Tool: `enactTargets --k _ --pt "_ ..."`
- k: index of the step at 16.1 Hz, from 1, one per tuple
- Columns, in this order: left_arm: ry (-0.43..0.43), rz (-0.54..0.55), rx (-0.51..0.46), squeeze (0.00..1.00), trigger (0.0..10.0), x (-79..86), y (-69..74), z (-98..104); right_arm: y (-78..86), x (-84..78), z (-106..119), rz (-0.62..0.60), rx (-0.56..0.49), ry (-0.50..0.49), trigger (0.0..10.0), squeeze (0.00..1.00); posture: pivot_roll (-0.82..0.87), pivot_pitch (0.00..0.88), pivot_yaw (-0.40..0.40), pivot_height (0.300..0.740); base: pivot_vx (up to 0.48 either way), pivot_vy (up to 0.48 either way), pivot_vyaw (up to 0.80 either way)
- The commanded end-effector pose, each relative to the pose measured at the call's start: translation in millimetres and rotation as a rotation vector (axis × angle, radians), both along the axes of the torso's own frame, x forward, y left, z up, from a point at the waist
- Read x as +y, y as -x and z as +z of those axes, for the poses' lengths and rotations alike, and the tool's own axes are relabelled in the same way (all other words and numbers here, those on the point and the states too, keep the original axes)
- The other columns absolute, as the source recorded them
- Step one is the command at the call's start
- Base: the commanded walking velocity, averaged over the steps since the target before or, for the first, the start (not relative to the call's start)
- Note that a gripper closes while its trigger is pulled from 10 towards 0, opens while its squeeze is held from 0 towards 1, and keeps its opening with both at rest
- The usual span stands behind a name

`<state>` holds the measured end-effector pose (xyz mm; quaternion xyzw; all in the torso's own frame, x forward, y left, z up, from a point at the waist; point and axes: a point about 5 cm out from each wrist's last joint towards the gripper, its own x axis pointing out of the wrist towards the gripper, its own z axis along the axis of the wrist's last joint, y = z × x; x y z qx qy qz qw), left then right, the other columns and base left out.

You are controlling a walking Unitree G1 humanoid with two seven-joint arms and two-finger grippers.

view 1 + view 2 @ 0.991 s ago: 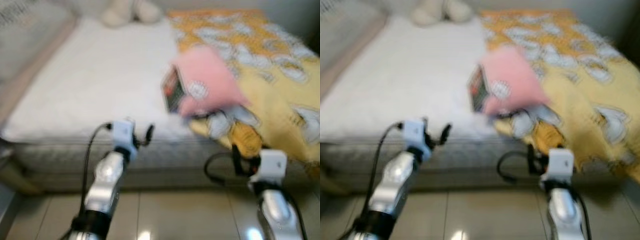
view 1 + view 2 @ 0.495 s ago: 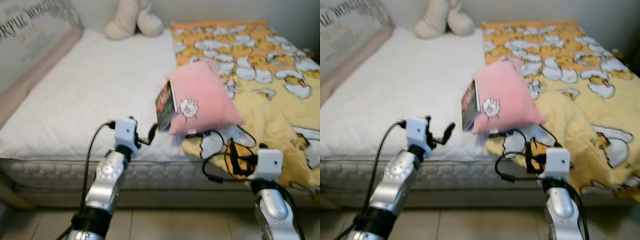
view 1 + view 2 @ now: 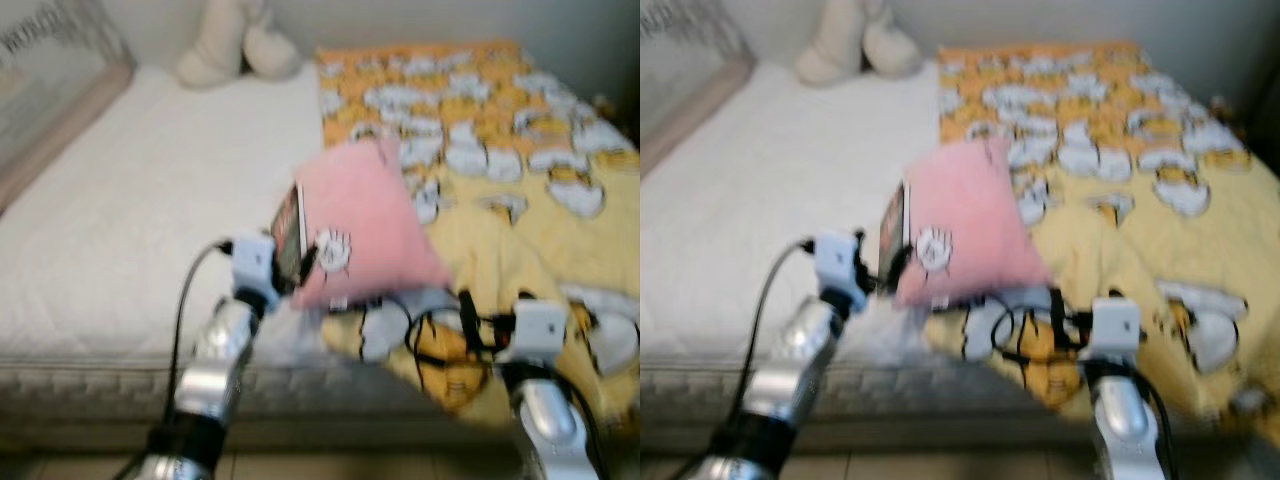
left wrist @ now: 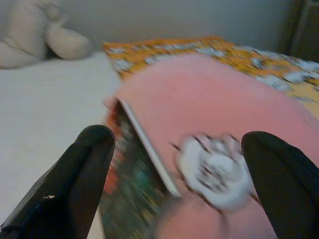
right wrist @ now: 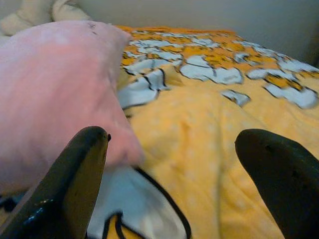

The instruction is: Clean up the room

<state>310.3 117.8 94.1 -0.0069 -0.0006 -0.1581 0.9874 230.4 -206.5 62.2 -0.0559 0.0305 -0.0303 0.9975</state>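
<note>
A pink pillow [image 3: 365, 225] lies near the middle of the bed [image 3: 130, 230], half on the white mattress and half on the yellow blanket [image 3: 520, 190] that covers the bed's right side. A thin book [image 3: 289, 235] leans upright against the pillow's left face, its dark cover turned left. A cream plush toy [image 3: 225, 45] sits at the far end of the bed, well apart from the rest.

The left claw [image 3: 290, 268] is raised in front of the book and pillow with its fingers [image 4: 75, 184] spread wide; in the left wrist view the book's edge and the pillow's white patch sit between them, with no contact visible. The right claw [image 3: 470, 320] hovers over the near edge of the blanket, also spread wide and holding nothing, with the pillow's corner just beside one finger [image 5: 70, 184].

The pillow looks light, soft and bulky; it will probably squash and sag under a pinch, so a corner or a gathered fold of cover seems a better hold than its broad face. The book looks stiff, thin and light, and its glossy cover may be slippery. Pinching it across its thickness near the upper edge would likely hold. Propped as it is, it could tip flat if the pillow is nudged first.
</note>
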Motion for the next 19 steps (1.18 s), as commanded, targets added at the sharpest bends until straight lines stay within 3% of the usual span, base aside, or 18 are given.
enactTargets --k 1,3,5,6,7,9,12,14,16,19 --pt "-0.053 0.057 0.004 0.0 10.0 11.0 -5.6 -1.6 -1.5 7.8 2.3 0.024 -0.013 -0.012 10.0 0.0 -0.15 0.0 0.07 0.732 0.401 -0.259 0.0" --pt "-0.058 0.088 -0.024 0.0 10.0 11.4 -20.6 10.2 -2.7 8.9 1.8 0.028 -0.01 -0.015 10.0 0.0 -0.15 0.0 0.057 0.732 0.0 0.0 0.0" --pt "-0.116 0.087 -0.035 0.0 10.0 8.3 -34.3 19.6 -4.0 11.0 1.5 0.037 -0.009 -0.017 10.0 0.0 -0.15 0.0 0.055 0.732 0.0 0.0 0.0" --pt "-0.108 0.13 -0.022 0.0 10.0 13.4 -49.8 30.3 -5.2 14.1 3.6 0.054 -0.017 -0.014 10.0 0.0 -0.16 0.0 0.07 0.732 0.0 0.0 0.0" --pt "-0.082 0.172 -0.004 0.0 10.0 21.6 -54.1 31.9 -5.3 14.0 6.1 0.055 -0.025 -0.012 10.0 0.0 -0.17 0.0 0.076 0.732 0.0 0.0 0.0" --pt "-0.052 0.17 0.016 0.0 10.0 30.1 -48.4 23.1 -4.0 11.8 6.9 0.049 -0.029 -0.009 10.0 0.0 -0.18 0.0 0.082 0.732 0.0 0.0 0.0" --pt "-0.038 0.148 0.049 0.0 10.0 21.7 -38.0 8.0 -0.9 12.8 6.5 0.043 -0.028 -0.014 10.0 0.0 -0.17 0.0 0.077 0.732 0.0 0.48 0.0" --pt "-0.068 0.111 0.034 0.0 10.0 12.6 -37.7 7.8 1.1 16.7 3.4 0.063 -0.012 -0.019 10.0 0.0 -0.16 0.0 0.068 0.732 0.0 0.48 0.0" --pt "-0.116 0.119 0.007 0.0 10.0 14.9 -38.1 10.2 -0.3 18.8 4.3 0.072 -0.013 -0.021 10.0 0.0 -0.15 0.0 0.064 0.732 0.0 0.0 0.0" --pt "-0.11 0.129 -0.001 0.0 10.0 18.8 -37.6 11.5 -1.0 19.3 5.2 0.077 -0.014 -0.02 10.0 0.0 -0.15 0.0 0.061 0.732 0.0 0.0 0.0"
